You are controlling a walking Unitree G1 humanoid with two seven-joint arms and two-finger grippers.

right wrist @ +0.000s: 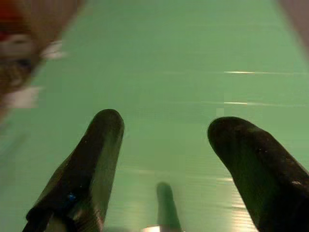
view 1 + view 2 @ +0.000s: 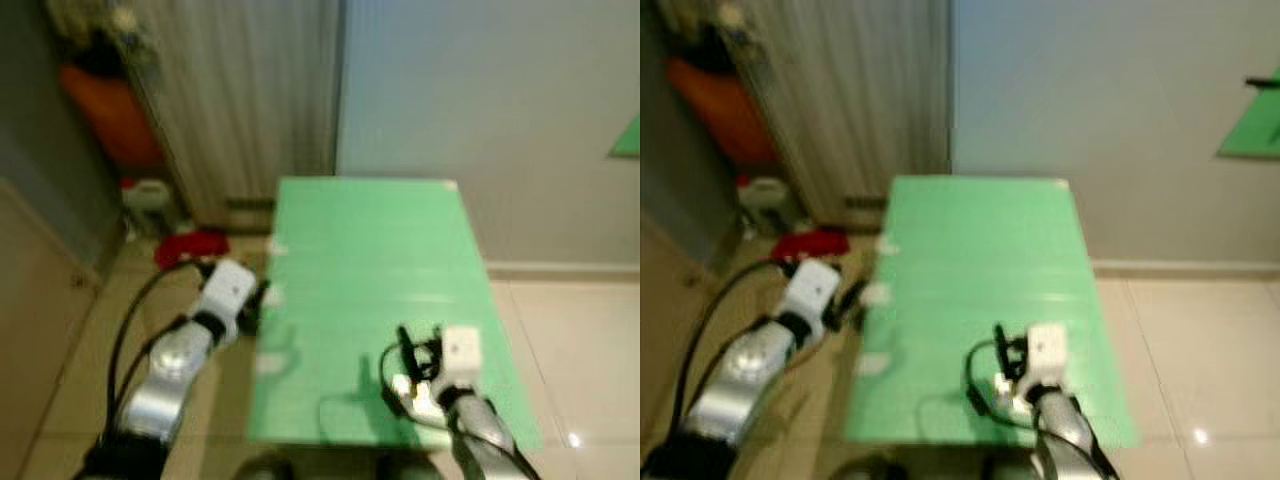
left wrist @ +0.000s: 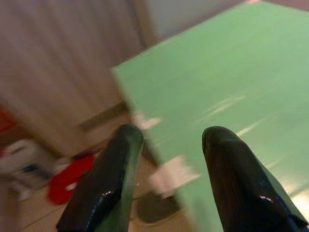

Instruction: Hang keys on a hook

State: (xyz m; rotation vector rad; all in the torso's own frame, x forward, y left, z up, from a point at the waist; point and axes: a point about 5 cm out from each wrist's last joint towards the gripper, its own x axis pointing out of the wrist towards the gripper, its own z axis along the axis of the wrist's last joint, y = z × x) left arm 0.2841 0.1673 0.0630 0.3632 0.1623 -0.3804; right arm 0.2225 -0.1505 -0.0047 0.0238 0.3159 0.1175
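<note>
The green table (image 2: 370,290) is standing against the pale wall, its far edge at the wall and its near edge toward the robot. Its surface is showing streaks of glare and nothing that can be made out as keys. No hook can be identified either; a green shape (image 2: 628,137) is showing on the wall beyond the table's right edge, but what it is cannot be told. The views are blurring, consistent with the robot being in motion.

The right hand (image 1: 164,145) is hovering low over the table near its near right corner, fingers pointing toward the far edge. Its two black fingers are spread apart with bare green surface between them, so it is released and grasping nothing. This low, forward pose is judged to be a search or approach posture over the surface where the keys would be expected.

The left hand (image 3: 169,150) is reaching past the table's left edge, near the middle of that edge, with the forearm rising from below and bent at the elbow. Its fingers are likewise parted and holding nothing; between them the table's left edge and small white tabs (image 3: 171,174) on it are showing.

Beyond the left edge, a red object (image 2: 190,246) and a white container (image 2: 148,196) are lying on the floor beside a ribbed curtain (image 2: 240,90).

The location of the keys cannot be established from these views, and the task is judged to be at its earliest stage.
</note>
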